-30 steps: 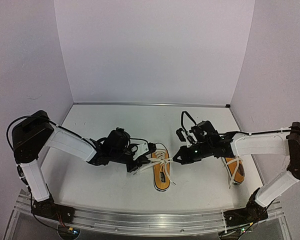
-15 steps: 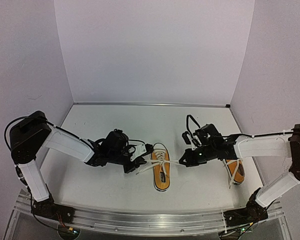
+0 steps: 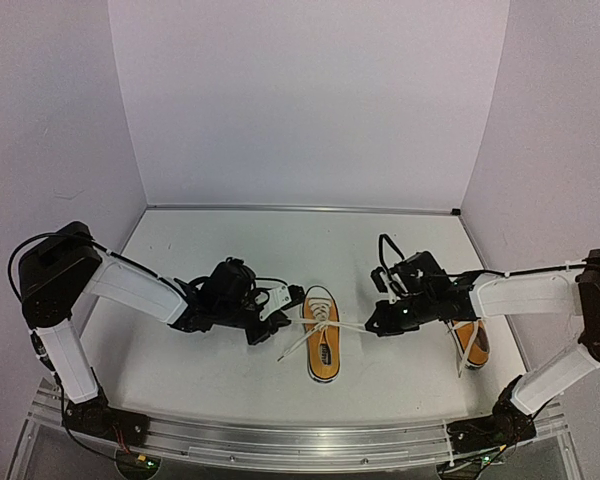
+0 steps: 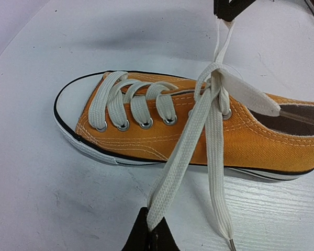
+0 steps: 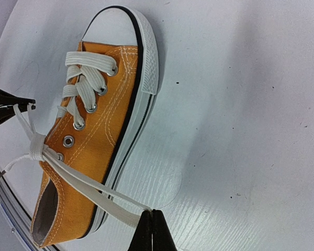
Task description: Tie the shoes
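An orange sneaker (image 3: 322,340) with a white toe cap lies mid-table, toe pointing away from the arms. Its white laces are crossed in a knot (image 4: 214,78) over the tongue. My left gripper (image 3: 277,320) is shut on a doubled lace loop (image 4: 180,162) at the shoe's left side (image 4: 149,238). My right gripper (image 3: 372,324) is shut on the other loop (image 5: 94,193) at the shoe's right side (image 5: 152,230). Both loops run taut from the knot. Two free lace ends (image 4: 222,209) hang loose. The second orange sneaker (image 3: 468,342) lies at the right, partly hidden under my right arm.
The white table (image 3: 230,260) is enclosed by pale walls at the back and on both sides. A metal rail (image 3: 300,440) runs along the near edge. The second sneaker's laces (image 3: 464,355) trail loose beside it.
Both grippers have moved apart, the left to the left and the right to the right. The lace loops have been drawn taut and the knot has closed down on the shoe.
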You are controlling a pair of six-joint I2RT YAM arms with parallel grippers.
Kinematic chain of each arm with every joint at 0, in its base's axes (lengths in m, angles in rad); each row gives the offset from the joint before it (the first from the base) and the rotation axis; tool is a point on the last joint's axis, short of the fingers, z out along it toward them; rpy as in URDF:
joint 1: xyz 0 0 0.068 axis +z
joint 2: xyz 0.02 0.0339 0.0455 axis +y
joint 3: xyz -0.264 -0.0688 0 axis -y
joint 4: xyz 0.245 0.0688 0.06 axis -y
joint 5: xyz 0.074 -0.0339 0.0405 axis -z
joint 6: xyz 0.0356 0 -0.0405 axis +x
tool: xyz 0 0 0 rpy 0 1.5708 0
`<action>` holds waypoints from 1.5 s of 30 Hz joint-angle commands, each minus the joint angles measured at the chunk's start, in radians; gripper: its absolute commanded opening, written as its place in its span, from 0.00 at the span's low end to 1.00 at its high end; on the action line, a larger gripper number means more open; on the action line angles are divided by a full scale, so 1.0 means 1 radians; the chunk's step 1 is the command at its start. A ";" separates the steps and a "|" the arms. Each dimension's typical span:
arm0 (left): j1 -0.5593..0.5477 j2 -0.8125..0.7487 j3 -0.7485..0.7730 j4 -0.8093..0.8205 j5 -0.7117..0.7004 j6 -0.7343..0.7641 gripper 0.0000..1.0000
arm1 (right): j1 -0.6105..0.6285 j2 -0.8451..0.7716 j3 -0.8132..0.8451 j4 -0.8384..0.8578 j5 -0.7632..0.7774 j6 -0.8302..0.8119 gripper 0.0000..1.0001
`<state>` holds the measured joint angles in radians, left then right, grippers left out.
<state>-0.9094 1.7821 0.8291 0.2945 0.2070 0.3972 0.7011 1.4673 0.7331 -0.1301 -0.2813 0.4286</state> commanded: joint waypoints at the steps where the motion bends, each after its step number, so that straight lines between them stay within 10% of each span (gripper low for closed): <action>1: 0.022 0.003 0.008 -0.032 -0.031 -0.014 0.00 | -0.018 -0.024 -0.020 -0.032 0.046 0.007 0.00; 24: 0.038 0.034 0.068 -0.068 0.041 -0.032 0.00 | -0.022 0.043 0.016 -0.010 -0.103 -0.033 0.00; 32: 0.038 -0.075 0.027 -0.040 0.073 -0.093 0.41 | -0.022 0.027 0.065 -0.010 -0.154 -0.030 0.37; 45: -0.063 -0.154 -0.095 -0.101 0.073 -0.177 0.46 | -0.022 -0.015 0.095 -0.020 -0.146 -0.037 0.44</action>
<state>-0.9319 1.6124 0.7468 0.2131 0.2667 0.2569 0.6830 1.4755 0.7906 -0.1455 -0.4191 0.4022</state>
